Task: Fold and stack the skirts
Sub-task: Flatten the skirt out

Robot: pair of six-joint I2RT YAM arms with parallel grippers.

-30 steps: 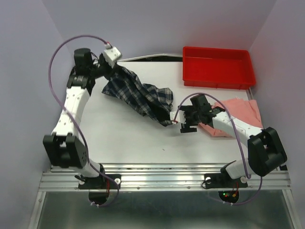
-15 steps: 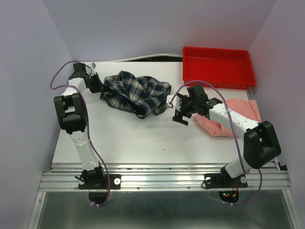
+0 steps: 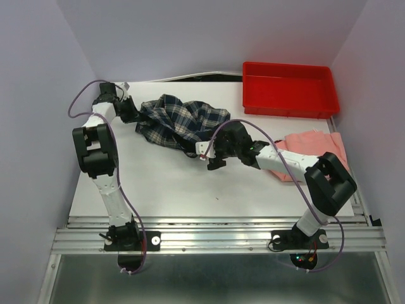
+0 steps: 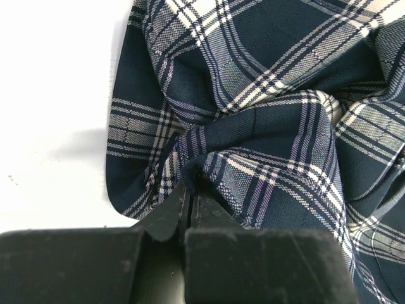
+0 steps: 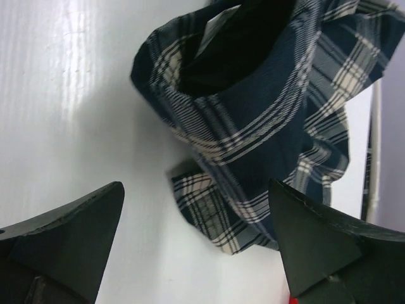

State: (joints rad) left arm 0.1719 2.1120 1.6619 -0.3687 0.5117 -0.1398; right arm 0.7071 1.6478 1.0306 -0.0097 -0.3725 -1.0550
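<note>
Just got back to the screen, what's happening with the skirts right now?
The left pincer is shut on a bunched fold of the plaid skirt, which lies crumpled at the far left of the table. The right pincer is wide open, low at the skirt's near right edge, gripping nothing. The pink skirt lies apart on the right, partly under the right arm, near the red tray. Nothing is stacked yet.

Pink skirt, right of the plaid skirt — left part hidden under right arm; plaid folds cropped in left-wrist view.
</note>
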